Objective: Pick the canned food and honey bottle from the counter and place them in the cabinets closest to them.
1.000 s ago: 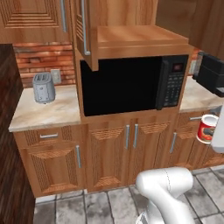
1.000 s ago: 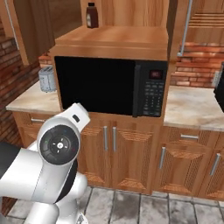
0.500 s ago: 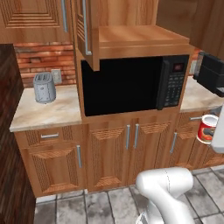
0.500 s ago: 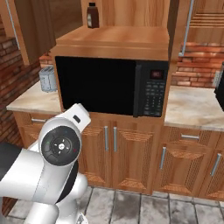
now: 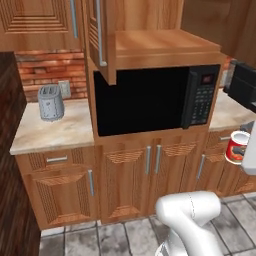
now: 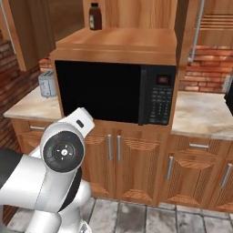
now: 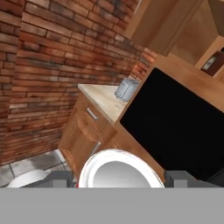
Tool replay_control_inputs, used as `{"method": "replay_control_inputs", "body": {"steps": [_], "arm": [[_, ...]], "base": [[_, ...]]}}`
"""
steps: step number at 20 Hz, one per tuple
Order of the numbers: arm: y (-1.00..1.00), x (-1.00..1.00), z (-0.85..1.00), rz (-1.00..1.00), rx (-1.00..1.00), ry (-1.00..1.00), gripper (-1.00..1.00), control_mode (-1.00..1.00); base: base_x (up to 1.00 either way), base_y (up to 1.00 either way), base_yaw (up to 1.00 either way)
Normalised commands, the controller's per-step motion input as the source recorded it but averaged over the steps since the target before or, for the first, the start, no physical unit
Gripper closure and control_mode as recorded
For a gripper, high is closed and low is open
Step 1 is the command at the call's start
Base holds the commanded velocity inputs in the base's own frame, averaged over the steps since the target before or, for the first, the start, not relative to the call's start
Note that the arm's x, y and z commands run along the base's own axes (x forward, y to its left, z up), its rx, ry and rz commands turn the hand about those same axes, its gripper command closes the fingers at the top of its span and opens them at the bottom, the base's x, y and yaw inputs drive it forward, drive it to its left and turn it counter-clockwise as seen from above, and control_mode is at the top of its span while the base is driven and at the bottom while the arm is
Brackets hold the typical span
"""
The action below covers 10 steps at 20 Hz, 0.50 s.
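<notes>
The table [image 5: 65, 135] was a beige marble slab over wooden cupboards, split by a black microwave [image 5: 150, 100]. A grey toaster [image 5: 50, 102] stood on its left stretch by the brick wall. On the wooden shelf [image 6: 118, 43] above the microwave stood a dark-brown bottle [image 6: 94, 16].

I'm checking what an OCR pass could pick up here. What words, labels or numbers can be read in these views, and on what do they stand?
None can be read.
microwave: red display and rows of keypad buttons, too blurred to read.
canned food: pale label patch, no legible text.
dark bottle on the shelf above the microwave: label too small to read.
</notes>
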Motion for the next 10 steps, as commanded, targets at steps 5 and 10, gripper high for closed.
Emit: {"method": "replay_control_inputs", "body": {"steps": [5, 10], "arm": [[0.00, 0.00, 0.00, 0.00, 0.00, 0.00, 1.00, 1.00], [0.00, 0.00, 0.00, 0.00, 0.00, 0.00, 1.00, 1.00]], "base": [[0.43, 0.21, -0.01], [0.49, 0.21, -0.01]]}}
